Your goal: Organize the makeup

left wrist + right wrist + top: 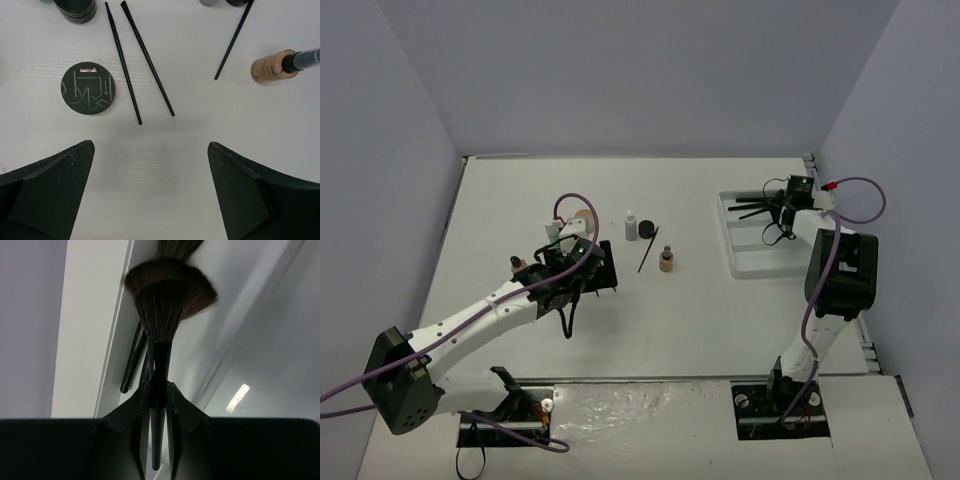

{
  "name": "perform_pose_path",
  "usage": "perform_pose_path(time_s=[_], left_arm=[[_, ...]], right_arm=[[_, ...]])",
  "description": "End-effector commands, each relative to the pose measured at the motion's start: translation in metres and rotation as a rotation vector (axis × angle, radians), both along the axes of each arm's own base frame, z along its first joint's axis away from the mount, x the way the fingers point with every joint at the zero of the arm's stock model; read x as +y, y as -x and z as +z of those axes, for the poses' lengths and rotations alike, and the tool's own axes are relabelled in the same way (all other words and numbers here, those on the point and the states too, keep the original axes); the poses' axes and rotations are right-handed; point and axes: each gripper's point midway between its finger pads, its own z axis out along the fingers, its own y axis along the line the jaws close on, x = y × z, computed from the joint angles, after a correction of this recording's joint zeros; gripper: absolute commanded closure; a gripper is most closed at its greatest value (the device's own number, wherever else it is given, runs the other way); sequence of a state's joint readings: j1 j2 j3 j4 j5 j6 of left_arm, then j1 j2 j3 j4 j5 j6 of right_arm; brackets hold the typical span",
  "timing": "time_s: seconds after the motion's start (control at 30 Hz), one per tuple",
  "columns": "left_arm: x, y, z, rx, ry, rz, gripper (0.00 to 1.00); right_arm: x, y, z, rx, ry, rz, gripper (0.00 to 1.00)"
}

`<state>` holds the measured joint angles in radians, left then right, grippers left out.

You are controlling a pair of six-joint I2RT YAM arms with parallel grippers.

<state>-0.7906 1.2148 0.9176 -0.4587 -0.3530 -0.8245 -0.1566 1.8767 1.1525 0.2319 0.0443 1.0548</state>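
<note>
My left gripper (150,165) hangs open over bare table, nothing between its fingers (55,190). Just beyond it lie a round black jar (88,88) with a line pattern on its lid and two thin black brushes (147,60) side by side. A third thin brush (234,40) and a tan bottle (272,66) standing upright are to the right. From above, the left gripper (582,265) is at table centre-left, near a tan jar (582,220). My right gripper (158,387) is shut on the handle of a fluffy brush (167,300) inside the white tray (745,262).
A clear-grey bottle (631,227) and a black jar (648,231) stand mid-table by a thin brush (648,255) and a tan bottle (666,262). Another black jar (76,9) sits at the top edge. More brushes (134,360) lie in the tray.
</note>
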Motion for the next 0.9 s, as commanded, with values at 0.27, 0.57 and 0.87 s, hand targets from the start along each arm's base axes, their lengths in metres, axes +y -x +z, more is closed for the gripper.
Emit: perform_pose_path(time_s=[0.27,0.57,0.87], left_arm=[[-0.008,-0.011,0.003,-0.006,0.040,0.046,0.04],[-0.029,-0.021,-0.005,0.027,0.072,0.036,0.05],[-0.024,-0.044,-0.037,0.093,0.067,0.122,0.18]], right_arm=[[-0.011,-0.052,0.045,-0.194,-0.054,-0.102,0.57],[0.008,-0.031,0.093,-0.221,0.040,0.093,0.27],[0.047,0.047,0.186,-0.314,0.279,0.282,0.04]])
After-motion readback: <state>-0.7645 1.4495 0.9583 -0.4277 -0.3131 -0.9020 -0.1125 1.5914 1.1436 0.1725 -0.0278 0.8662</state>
